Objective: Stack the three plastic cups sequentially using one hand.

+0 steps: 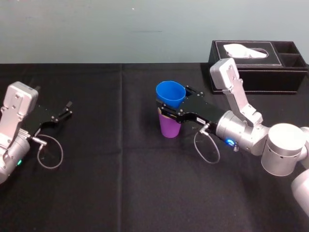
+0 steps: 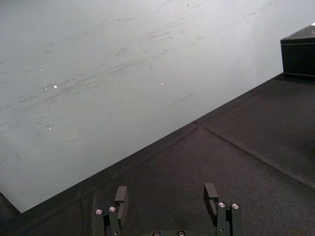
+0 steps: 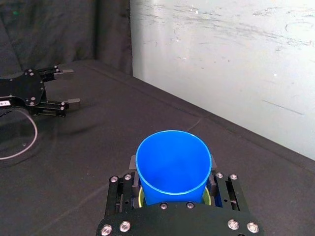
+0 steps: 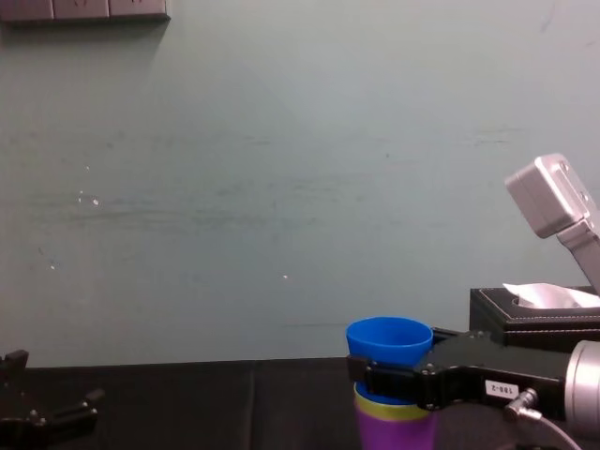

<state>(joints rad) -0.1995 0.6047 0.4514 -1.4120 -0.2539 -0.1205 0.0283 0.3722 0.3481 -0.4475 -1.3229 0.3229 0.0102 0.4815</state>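
Blue cup (image 1: 170,93) is sitting in the mouth of the yellow-green cup (image 4: 389,406), itself nesting in the purple cup (image 1: 169,128), mid-table (image 1: 120,183). Looks like the last stacking step. Right gripper (image 1: 176,104) is pinching the blue cup's wall below the rim, probably to keep it lined up. Left gripper (image 1: 69,108) is idling far left, fingers spread.

The right end effector (image 4: 380,375) reaches in from the lower right, and its black fingers are closed around the blue cup (image 4: 389,339) just below the rim. That cup sits inside the yellow-green cup (image 4: 391,407), of which a thin band shows, nested in the purple cup (image 4: 394,433). A black tissue box (image 4: 534,323) stands behind on the right. The left end effector (image 4: 47,389) rests low at far left above the dark counter (image 4: 216,408), fingers spread.
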